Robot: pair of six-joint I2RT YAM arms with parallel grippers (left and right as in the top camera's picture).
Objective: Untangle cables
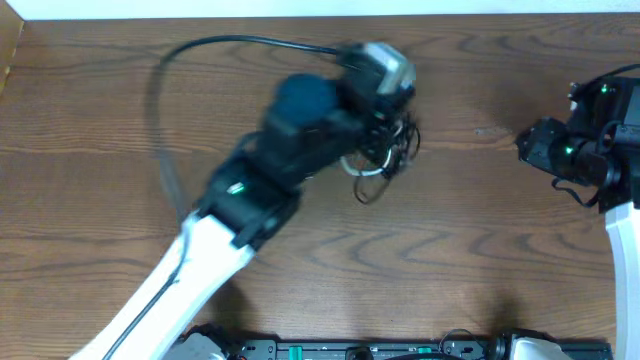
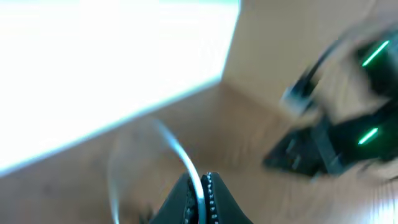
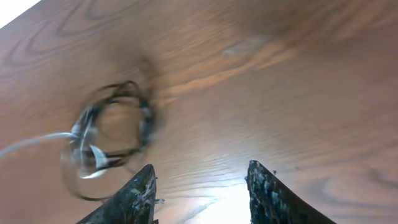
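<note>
My left gripper [image 2: 203, 182] is clenched on the white cable [image 2: 181, 154]; the cables [image 1: 388, 158] bunch just beneath it. My right gripper [image 3: 200, 168], well right of it, hangs released and empty. I judge this the pull-out step; next needs a slow, steady draw.

Robotics lab bench: wood-grain table [image 1: 90, 150], left arm [image 1: 200, 270], right arm [image 1: 622, 225], electronics rail [image 1: 350, 351] at near edge
</note>
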